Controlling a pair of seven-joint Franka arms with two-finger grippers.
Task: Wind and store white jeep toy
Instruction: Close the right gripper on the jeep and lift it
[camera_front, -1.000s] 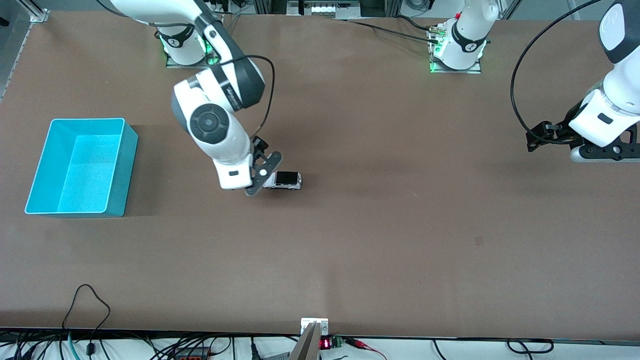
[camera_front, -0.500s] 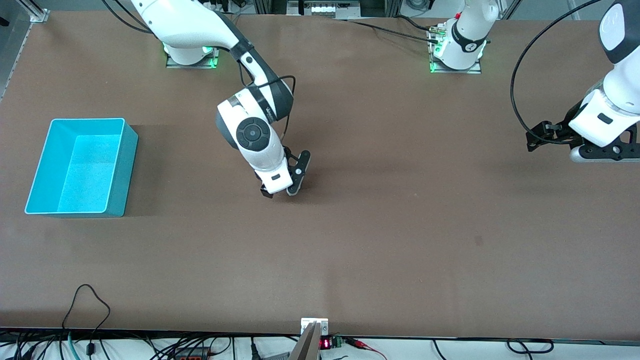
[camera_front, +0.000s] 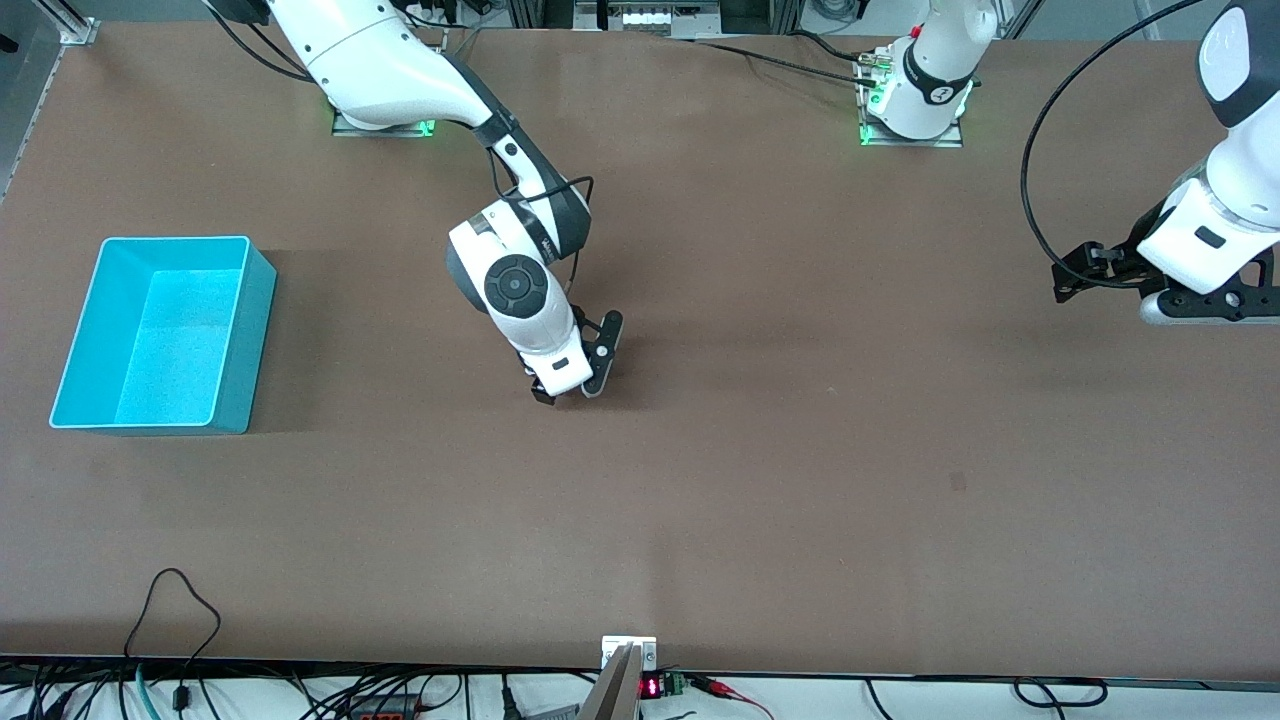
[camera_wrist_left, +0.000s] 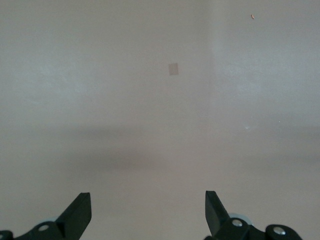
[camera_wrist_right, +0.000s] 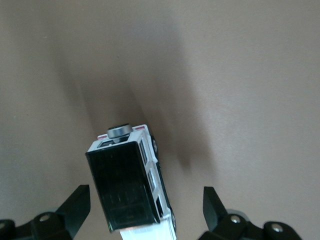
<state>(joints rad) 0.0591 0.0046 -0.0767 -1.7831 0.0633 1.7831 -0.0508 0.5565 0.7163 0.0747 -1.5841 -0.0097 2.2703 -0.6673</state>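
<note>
**Right gripper low over the toy at mid-table, left arm waiting**

The work surface is one wide brown table (camera_front: 760, 480), matt and plain, with a small darker mark toward the left arm's end. Along its edge nearest to the front camera run black cables and a small device with red digits. The two arm bases stand on plates with green lights at the opposite edge.

Counted, the scene has two arms, two grippers, one turquoise bin (camera_front: 165, 335) and one white jeep toy (camera_wrist_right: 131, 182). The bin stands at the right arm's end of the table, and nothing shows inside it.

The right gripper (camera_front: 570, 385) is low over the middle of the table. Its fingers (camera_wrist_right: 75, 205) are spread wide, and the toy lies between them, with a gap on each side. The toy stands on its wheels on the table, black roof upward. In the front view the wrist covers it.

The left gripper (camera_front: 1210, 305) waits above the left arm's end of the table, its fingers (camera_wrist_left: 77, 212) spread with only bare table under them.

One second ago the right gripper stood just beside the toy, toward the bin, and the toy showed in the front view. Now the gripper has shifted over the toy and turned. The left arm has not moved.
</note>
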